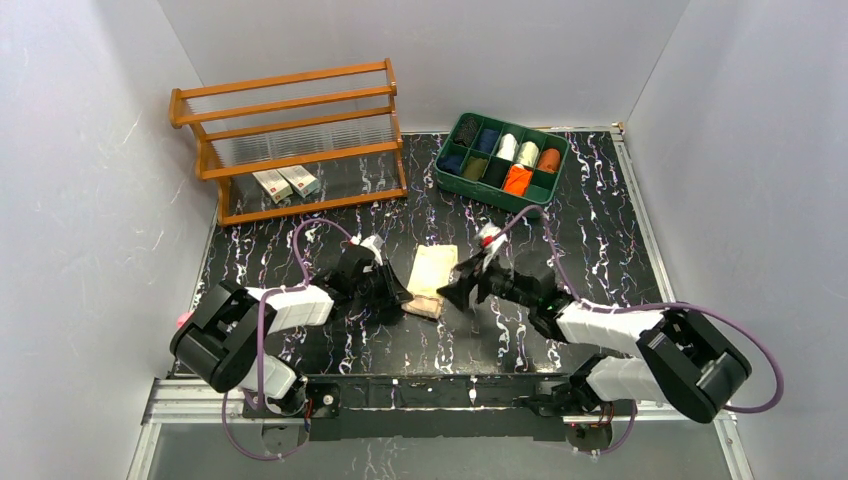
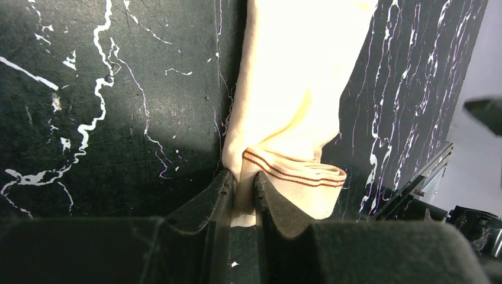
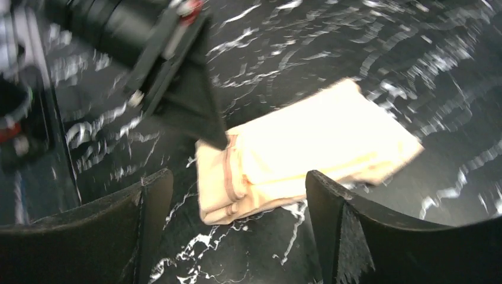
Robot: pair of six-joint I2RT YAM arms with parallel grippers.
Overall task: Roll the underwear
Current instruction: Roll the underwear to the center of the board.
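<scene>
The pale tan underwear point(image 1: 432, 278) lies folded in a strip on the black marbled table between my two grippers. Its striped waistband end point(image 2: 299, 174) is turned over at the near end. My left gripper point(image 1: 400, 293) point(image 2: 243, 177) is shut on the near left corner of that waistband. My right gripper point(image 1: 453, 290) point(image 3: 237, 177) hangs open just right of the cloth point(image 3: 314, 142), with nothing between its fingers. The left gripper's finger point(image 3: 189, 100) shows touching the cloth's corner. A bright orange underwear point(image 1: 517, 180) sits bunched in a front compartment of the green tray.
A green divided tray point(image 1: 441, 172) at the back right holds several dark, white and orange rolls. At the back left stands a wooden rack point(image 1: 290, 110) with two small boxes point(image 1: 286, 183) on its lowest shelf. Grey walls close in the table.
</scene>
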